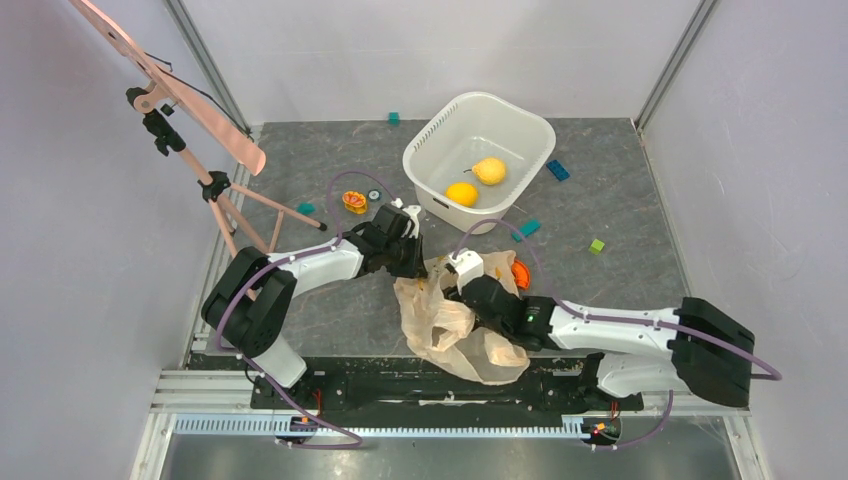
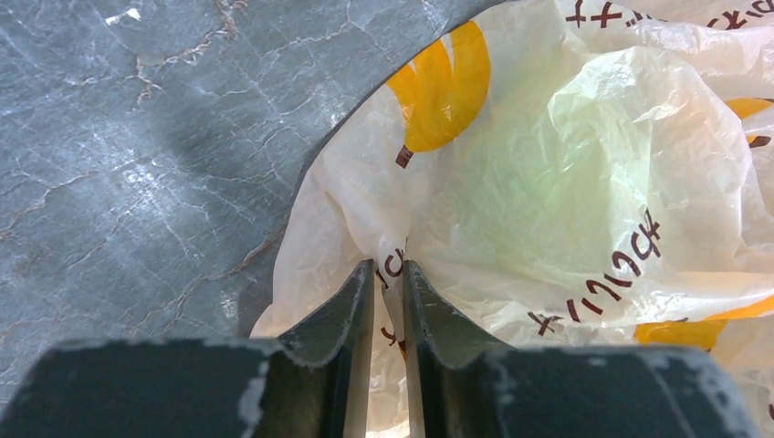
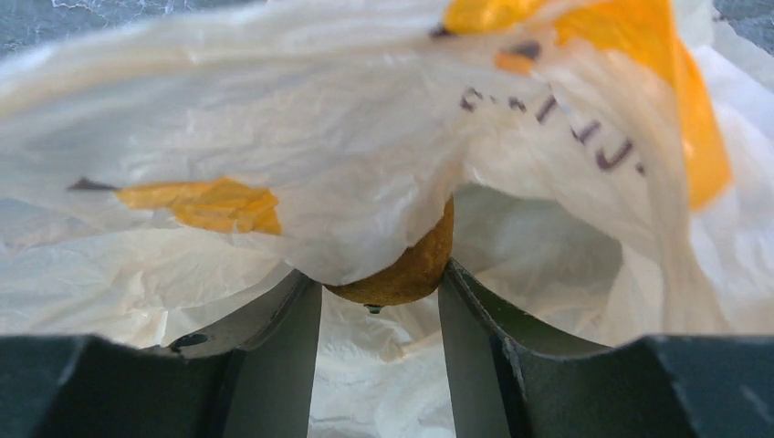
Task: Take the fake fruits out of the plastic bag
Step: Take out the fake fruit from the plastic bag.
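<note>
Film of the bag [image 3: 274, 137] drapes over the brown fruit [image 3: 406, 274] in my right wrist view. I see only its lower end, between the fingers of the right gripper [image 3: 379, 301]. On the left wrist camera a green shape [image 2: 538, 201] glows faintly through the film, too blurred for me to trace its outline. Film sits in the narrow gap of the left gripper [image 2: 388, 274], and I can't tell whether it is pinched. The lettering runs off the top and right edges. From above, both sets of fingertips are hidden under the wrists and bag. The orange disc [image 1: 520, 273] is partly hidden by the bag's edge, and the stand [image 1: 170, 95] is cut by the top edge.
</note>
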You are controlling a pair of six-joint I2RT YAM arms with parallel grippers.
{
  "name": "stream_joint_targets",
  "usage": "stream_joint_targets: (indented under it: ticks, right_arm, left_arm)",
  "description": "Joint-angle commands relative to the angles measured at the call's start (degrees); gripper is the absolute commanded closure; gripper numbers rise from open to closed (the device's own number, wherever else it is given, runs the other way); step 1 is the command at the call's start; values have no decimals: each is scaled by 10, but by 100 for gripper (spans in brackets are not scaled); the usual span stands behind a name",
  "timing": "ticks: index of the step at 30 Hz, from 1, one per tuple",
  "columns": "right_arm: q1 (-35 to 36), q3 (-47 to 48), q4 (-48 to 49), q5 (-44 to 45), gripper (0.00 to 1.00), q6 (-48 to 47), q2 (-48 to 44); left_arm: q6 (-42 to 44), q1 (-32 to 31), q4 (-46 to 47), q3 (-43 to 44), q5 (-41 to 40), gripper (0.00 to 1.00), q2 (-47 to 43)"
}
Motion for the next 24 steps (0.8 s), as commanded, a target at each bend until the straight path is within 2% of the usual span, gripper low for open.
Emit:
stream_joint_targets:
  ticks: [1, 11, 16, 20, 24]
  right_arm:
    - [8, -13, -40, 20, 60, 23, -54]
    - [16, -22, -148, -13, 60, 27, -218]
    - [16, -5, -202, -59, 60, 19, -294]
    - [16, 36, -227, -85, 60, 16, -328]
    - [16, 97, -264, -67, 61, 5, -334]
  left_arm:
    - [-8, 1, -7, 5, -21, 78, -13]
    - [-8, 2, -6, 3, -24, 79, -18]
    - [-9, 2, -5, 2, -24, 80, -16]
    - [-12, 1, -2, 1, -21, 81, -17]
    - [-18, 2, 5, -6, -12, 80, -25]
